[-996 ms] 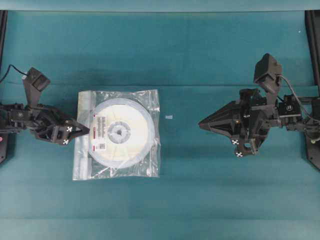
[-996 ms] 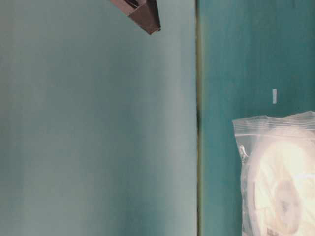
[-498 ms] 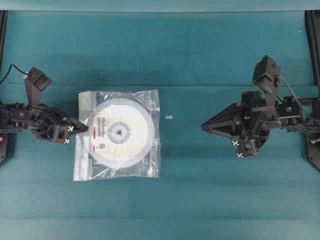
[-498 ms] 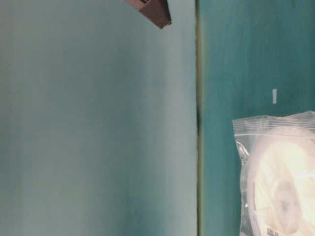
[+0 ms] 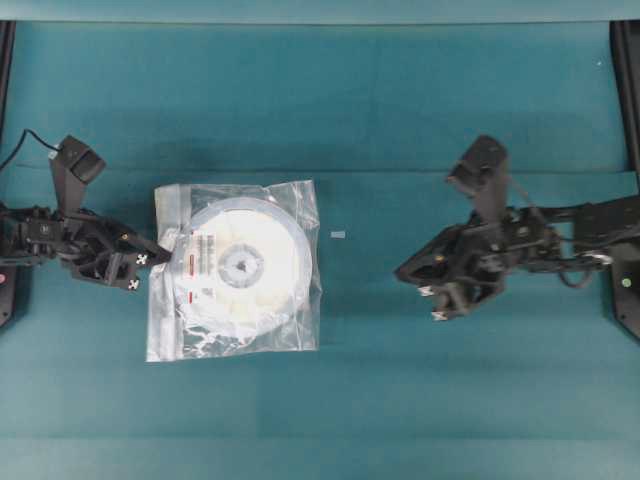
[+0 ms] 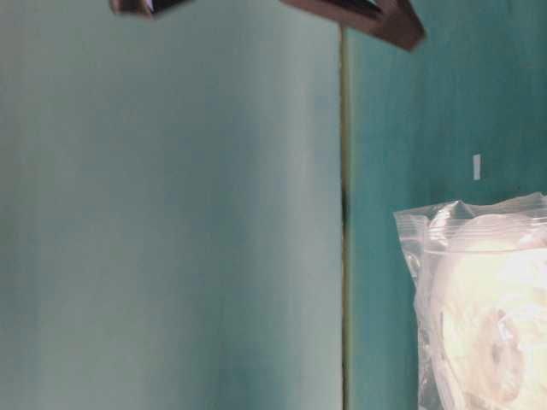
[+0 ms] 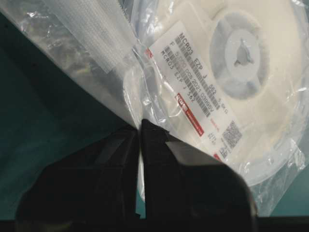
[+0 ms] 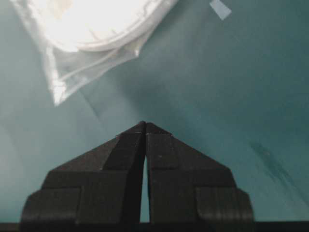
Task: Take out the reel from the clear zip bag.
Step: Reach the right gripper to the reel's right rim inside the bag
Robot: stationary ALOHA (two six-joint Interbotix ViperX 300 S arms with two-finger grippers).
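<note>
The clear zip bag [image 5: 300, 335] lies flat on the teal table with the reel [image 5: 240, 265] inside, label up. The zip strip runs along the bag's right edge. My left gripper [image 5: 165, 252] is shut on the left edge; in the left wrist view the gripper [image 7: 140, 126] pinches the bag's film [image 7: 82, 48] just beside the reel's label [image 7: 198, 92]. My right gripper [image 5: 400, 272] is shut and empty, over bare table to the right of the bag. In the right wrist view the gripper [image 8: 145, 123] points at bare table.
A small white scrap [image 5: 338, 235] lies on the table between the bag and the right gripper; it also shows in the right wrist view [image 8: 220, 8]. Dark frame posts [image 5: 625, 60] stand at the table's sides.
My right arm has come down and turned. My left gripper has closed on the bag's edge, and that side of the bag has puckered up.
</note>
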